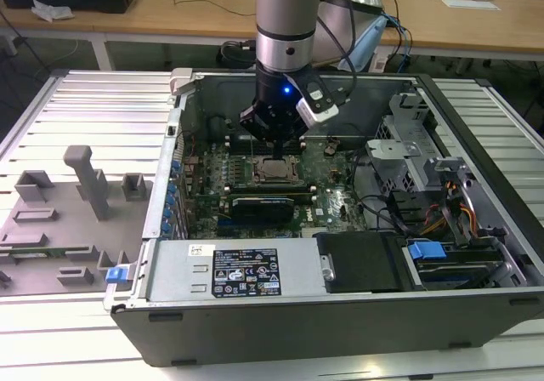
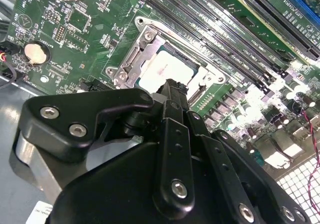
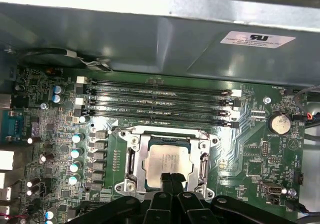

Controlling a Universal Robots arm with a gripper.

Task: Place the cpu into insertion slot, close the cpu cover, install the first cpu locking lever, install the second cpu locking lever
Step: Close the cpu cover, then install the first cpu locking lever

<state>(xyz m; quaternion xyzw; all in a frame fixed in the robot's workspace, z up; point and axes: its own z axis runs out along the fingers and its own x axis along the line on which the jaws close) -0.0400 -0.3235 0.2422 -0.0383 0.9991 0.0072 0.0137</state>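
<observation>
Looking at the first wrist view, where does the cpu (image 3: 167, 158) sit?

Down in its socket on the motherboard (image 3: 250, 149), beside the memory slots (image 3: 160, 101), with the cpu cover (image 3: 136, 156) seemingly flat around it.

And the hand (image 3: 170, 180)?

Fingertips pressed together, nothing between them, poised at one edge of the chip.

How would you do this step well?

I'd put the tips on the metal frame or a lever, never on the chip's pale top, and push straight and gently. A skewed load could stress the contacts beneath. Whether any lever is latched, I cannot tell.
</observation>
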